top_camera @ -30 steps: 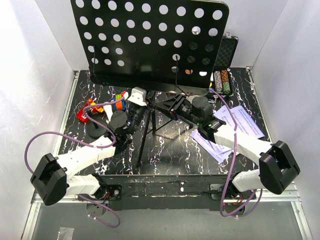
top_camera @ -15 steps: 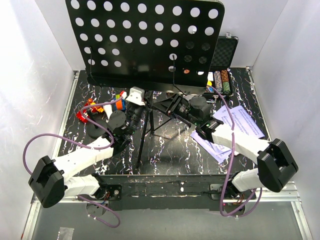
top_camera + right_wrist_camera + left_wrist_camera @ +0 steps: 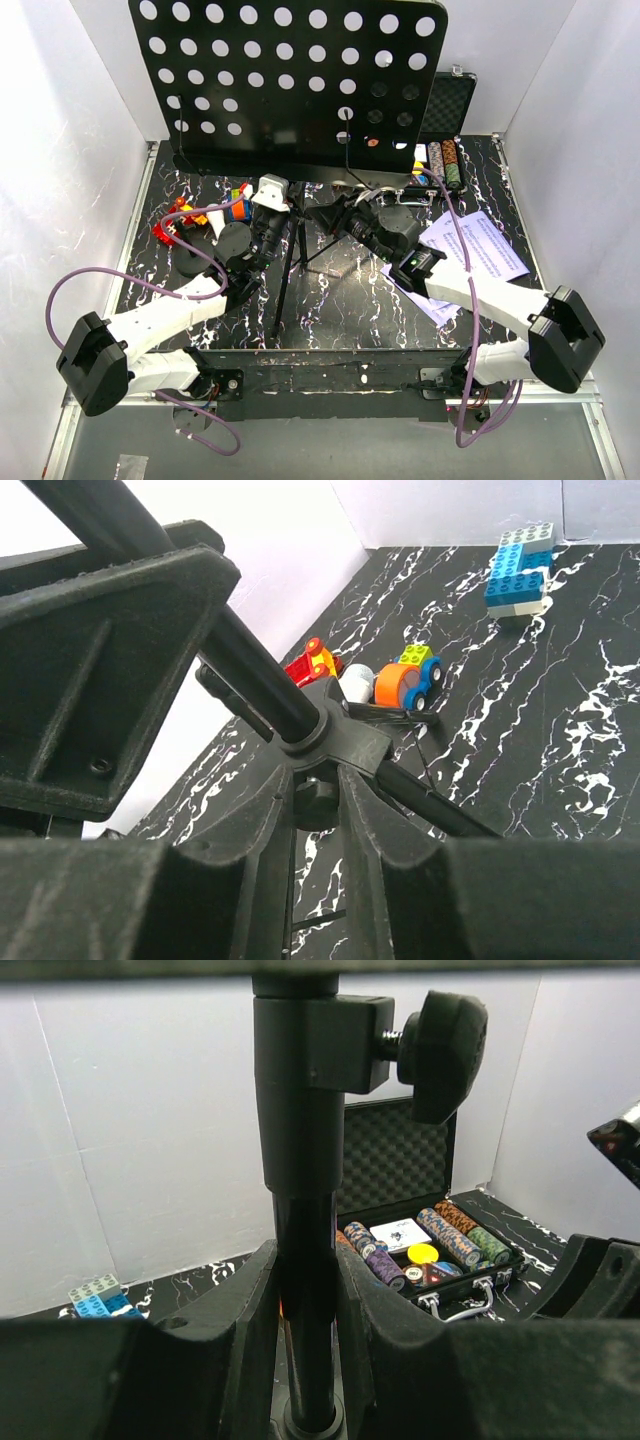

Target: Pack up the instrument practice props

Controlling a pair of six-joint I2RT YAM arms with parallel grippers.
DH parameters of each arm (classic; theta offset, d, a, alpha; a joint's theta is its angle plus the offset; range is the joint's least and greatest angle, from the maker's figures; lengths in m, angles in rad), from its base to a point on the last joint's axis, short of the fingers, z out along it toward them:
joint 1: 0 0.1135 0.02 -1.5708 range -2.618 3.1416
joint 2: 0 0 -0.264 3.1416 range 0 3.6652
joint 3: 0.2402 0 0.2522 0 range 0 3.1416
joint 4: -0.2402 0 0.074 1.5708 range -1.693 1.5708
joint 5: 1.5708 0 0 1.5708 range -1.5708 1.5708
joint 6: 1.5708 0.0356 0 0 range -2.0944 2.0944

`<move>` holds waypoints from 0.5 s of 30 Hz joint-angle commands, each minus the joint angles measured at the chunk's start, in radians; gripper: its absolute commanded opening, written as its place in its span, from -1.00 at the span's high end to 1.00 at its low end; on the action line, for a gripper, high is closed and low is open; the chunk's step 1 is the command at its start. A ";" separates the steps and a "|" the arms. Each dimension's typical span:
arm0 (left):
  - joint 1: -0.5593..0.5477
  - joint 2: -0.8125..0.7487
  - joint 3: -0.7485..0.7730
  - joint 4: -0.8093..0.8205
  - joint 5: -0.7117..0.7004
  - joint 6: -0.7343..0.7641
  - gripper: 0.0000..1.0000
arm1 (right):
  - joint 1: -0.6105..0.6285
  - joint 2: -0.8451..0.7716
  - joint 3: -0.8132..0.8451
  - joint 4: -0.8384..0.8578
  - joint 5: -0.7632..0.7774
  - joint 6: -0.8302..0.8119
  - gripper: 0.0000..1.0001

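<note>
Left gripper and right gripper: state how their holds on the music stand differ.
The left gripper clamps the upright post of the music stand; the right gripper clamps the hub where its legs meet. From above, the left gripper reaches in from the left, the right gripper from the right. Both are shut on the stand.

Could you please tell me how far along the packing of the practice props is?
Nothing looks packed yet: the music stand is upright, desk raised, legs spread. In hand: the left gripper clamps its pole and the right gripper grips the leg hub, probably to fold it. Left: the sheet music lying on the table and the microphone.
</note>
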 commanded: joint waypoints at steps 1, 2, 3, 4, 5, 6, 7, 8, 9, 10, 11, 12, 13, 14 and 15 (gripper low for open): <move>-0.001 -0.018 -0.027 -0.066 -0.044 0.030 1.00 | 0.015 -0.063 -0.015 -0.070 0.063 -0.004 0.71; -0.001 -0.018 -0.026 -0.068 -0.047 0.030 1.00 | 0.010 -0.075 -0.008 -0.105 0.074 0.048 0.38; -0.001 -0.018 -0.026 -0.069 -0.047 0.030 1.00 | 0.009 -0.087 -0.009 -0.118 0.065 0.094 0.16; -0.001 -0.017 -0.024 -0.069 -0.047 0.032 1.00 | 0.007 -0.101 -0.017 -0.118 0.054 0.164 -0.05; -0.001 -0.017 -0.024 -0.069 -0.047 0.032 1.00 | 0.007 -0.110 -0.024 -0.118 0.039 0.219 -0.20; -0.001 -0.014 -0.024 -0.068 -0.052 0.032 1.00 | 0.009 -0.116 -0.026 -0.124 0.025 0.267 -0.32; -0.001 -0.012 -0.023 -0.066 -0.055 0.032 1.00 | 0.010 -0.119 -0.026 -0.131 0.016 0.321 -0.41; -0.001 -0.013 -0.024 -0.063 -0.058 0.032 1.00 | 0.010 -0.121 -0.026 -0.135 0.004 0.377 -0.45; -0.001 -0.010 -0.021 -0.063 -0.061 0.033 1.00 | 0.009 -0.121 -0.026 -0.141 -0.002 0.424 -0.48; -0.001 -0.010 -0.018 -0.063 -0.064 0.035 1.00 | 0.009 -0.122 -0.027 -0.142 -0.004 0.470 -0.50; -0.003 -0.012 -0.017 -0.063 -0.067 0.036 1.00 | 0.010 -0.121 -0.027 -0.147 0.001 0.511 -0.50; -0.001 -0.012 -0.013 -0.063 -0.069 0.038 1.00 | 0.010 -0.118 -0.027 -0.156 0.011 0.563 -0.51; -0.001 -0.012 -0.012 -0.063 -0.070 0.036 1.00 | 0.007 -0.110 -0.027 -0.162 0.017 0.608 -0.52; -0.001 -0.012 -0.010 -0.063 -0.073 0.038 1.00 | 0.006 -0.110 -0.029 -0.161 0.025 0.643 -0.53; -0.003 -0.012 -0.010 -0.065 -0.075 0.038 1.00 | 0.003 -0.101 -0.032 -0.153 0.028 0.680 -0.54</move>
